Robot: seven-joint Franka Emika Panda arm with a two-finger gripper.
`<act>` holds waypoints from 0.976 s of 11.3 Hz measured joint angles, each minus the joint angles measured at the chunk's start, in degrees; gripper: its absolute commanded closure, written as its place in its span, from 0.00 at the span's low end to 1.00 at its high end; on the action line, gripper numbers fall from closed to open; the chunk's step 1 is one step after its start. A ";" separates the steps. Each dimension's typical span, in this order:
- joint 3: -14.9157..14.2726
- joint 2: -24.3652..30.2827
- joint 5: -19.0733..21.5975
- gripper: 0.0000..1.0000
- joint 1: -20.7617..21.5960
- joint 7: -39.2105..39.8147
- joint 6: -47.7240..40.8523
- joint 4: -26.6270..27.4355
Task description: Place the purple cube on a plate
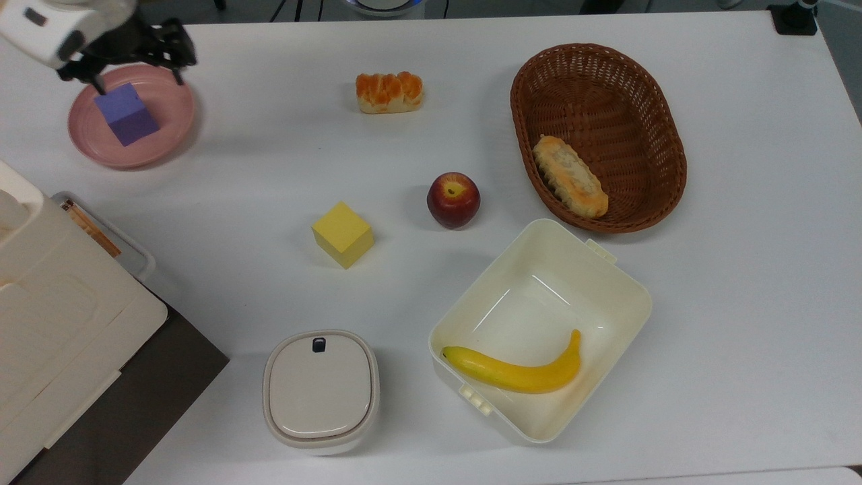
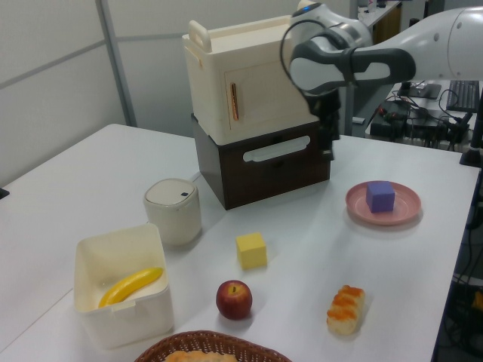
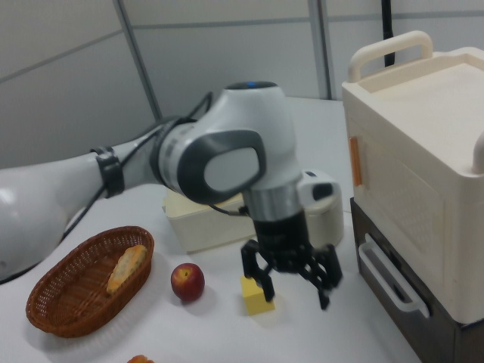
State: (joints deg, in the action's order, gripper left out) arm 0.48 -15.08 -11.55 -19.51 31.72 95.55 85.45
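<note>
You have a white table (image 1: 741,303) carrying everything, and at the top view's lower left stands its biggest load, a cream cabinet (image 2: 256,75) stacked on a dark brown drawer unit (image 2: 264,162). Next in size, the brown wicker basket (image 1: 646,87) sits at the top view's upper right with a bread roll (image 1: 570,176) lying inside it. Just below it you see the open cream box (image 1: 606,283) with a banana (image 1: 515,372) on its floor, and to the top view's left of that box a lidded cream container (image 1: 320,391).

Your pink plate (image 1: 161,138) rests at the top view's upper left, and the purple cube (image 1: 126,113) sits flat on it, near the middle, touched by nothing. In the left view the cube (image 2: 380,196) stands on the plate (image 2: 404,213) with the arm well above and to the left view's left of it.

Your gripper (image 1: 133,64) hangs above the plate's far rim in the top view, clear of the cube; its jaws are spread wide and hold nothing, which the right view (image 3: 295,291) confirms.

The smaller items lie apart from one another mid-table: a sliced orange-topped bread (image 1: 389,91), a red apple (image 1: 453,199) and a yellow cube (image 1: 342,234).
</note>
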 measured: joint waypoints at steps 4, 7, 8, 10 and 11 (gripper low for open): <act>0.25 1.08 1.98 0.00 9.00 -9.58 -0.49 -1.56; 0.32 1.55 8.10 0.00 13.84 -18.63 -1.35 -2.70; 0.32 1.47 9.02 0.00 14.56 -21.13 -1.36 -2.66; 0.30 1.27 9.52 0.00 14.65 -23.26 -1.36 -2.62; 0.20 1.25 9.73 0.00 14.45 -23.54 -1.35 -2.63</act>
